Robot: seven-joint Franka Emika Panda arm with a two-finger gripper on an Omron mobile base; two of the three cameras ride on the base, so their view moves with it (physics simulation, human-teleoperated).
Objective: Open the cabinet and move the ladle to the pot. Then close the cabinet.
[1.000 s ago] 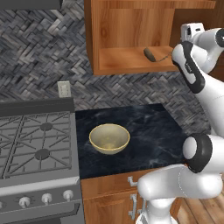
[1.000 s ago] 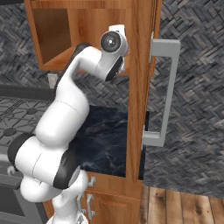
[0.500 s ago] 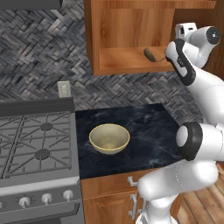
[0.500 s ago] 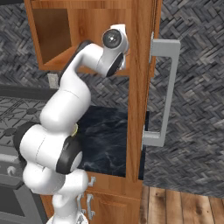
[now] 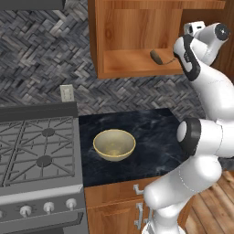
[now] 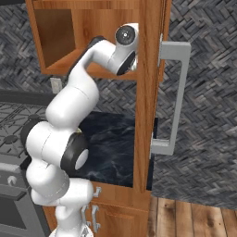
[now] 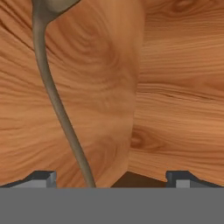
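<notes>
We have the warm-brown wooden wall cabinet standing open, its raised-panel door with the long silver bar handle swung fully out to the side, so the shelf is free to reach. Our pincer is inside the cabinet with its jaws spread wide and nothing between them; the two dark fingertips sit far apart at the bottom of the hand view. Straight ahead of the pincer lies the small dark grey-brown ladle on the cabinet floor: its thin curved handle runs back towards us and ends just inside the one fingertip, while the oval scoop is at the far end, away from the pincer. We judge that the pincer is lined up along the handle because that thin wire is the easiest part to pinch. It looks off-centre between the jaws, so a closing grip may nudge it sideways. Well below the pincer, on the dark marbled counter, sits a yellowish-beige rounded bowl.
</notes>
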